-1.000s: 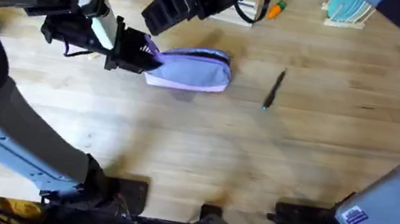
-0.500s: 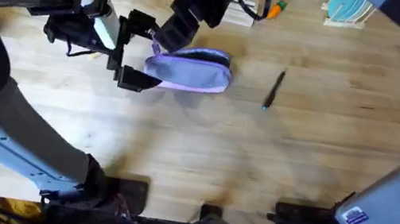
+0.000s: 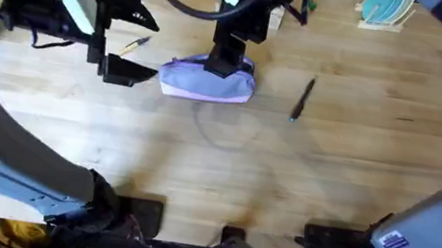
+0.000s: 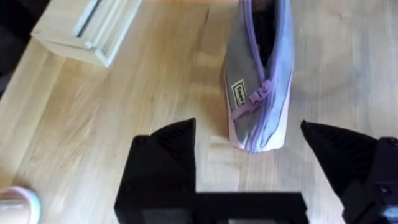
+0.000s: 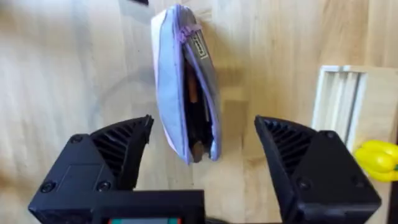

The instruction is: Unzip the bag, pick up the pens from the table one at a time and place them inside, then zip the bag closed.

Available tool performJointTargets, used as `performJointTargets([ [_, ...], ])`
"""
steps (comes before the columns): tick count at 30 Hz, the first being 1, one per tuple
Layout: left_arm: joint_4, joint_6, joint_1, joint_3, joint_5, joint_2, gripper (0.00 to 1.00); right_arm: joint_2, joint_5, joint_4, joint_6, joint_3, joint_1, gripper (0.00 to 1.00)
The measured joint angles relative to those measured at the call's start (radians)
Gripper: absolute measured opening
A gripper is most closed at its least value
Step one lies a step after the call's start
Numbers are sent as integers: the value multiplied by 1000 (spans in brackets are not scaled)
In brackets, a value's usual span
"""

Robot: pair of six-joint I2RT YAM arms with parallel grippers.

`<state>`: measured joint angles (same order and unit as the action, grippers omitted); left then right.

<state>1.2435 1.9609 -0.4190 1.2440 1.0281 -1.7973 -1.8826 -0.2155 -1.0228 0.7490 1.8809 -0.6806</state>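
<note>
Above the worktop (image 3: 223, 169): both hands spread, bag (image 3: 207, 80) unzipped.
Left hand (image 3: 127, 41) at bag's 9 o'clock; right hand (image 3: 225, 56) over it (black pen (image 3: 301, 98) at 3 o'clock).

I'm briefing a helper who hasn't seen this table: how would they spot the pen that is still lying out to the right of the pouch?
Start at the wooden table and find the lavender bag near its middle. To the bag's right, apart from it, lies a slim black pen with a bluish end, unlike the yellowish pen on the bag's left.

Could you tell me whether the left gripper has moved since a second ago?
Yes. The left gripper has let go and backed off leftward from the bag, which has stayed put on the table.
</note>
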Motion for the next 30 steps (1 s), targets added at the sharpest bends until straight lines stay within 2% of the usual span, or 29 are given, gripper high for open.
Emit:
performJointTargets([
  [3, 36, 0, -44, 36, 0, 29, 994, 2, 29, 4, 43, 0, -2, 994],
  [6, 42, 0, -60, 46, 0, 42, 994, 2, 41, 3, 65, 0, -4, 994],
  [27, 43, 0, -62, 46, -3, 42, 993, 2, 55, 21, 78, 0, -17, 993],
  [28, 43, 0, -62, 46, -3, 42, 993, 2, 56, 22, 84, 0, -17, 917],
  [30, 43, 0, -62, 46, -3, 42, 993, 2, 56, 21, 82, 0, -17, 643],
])
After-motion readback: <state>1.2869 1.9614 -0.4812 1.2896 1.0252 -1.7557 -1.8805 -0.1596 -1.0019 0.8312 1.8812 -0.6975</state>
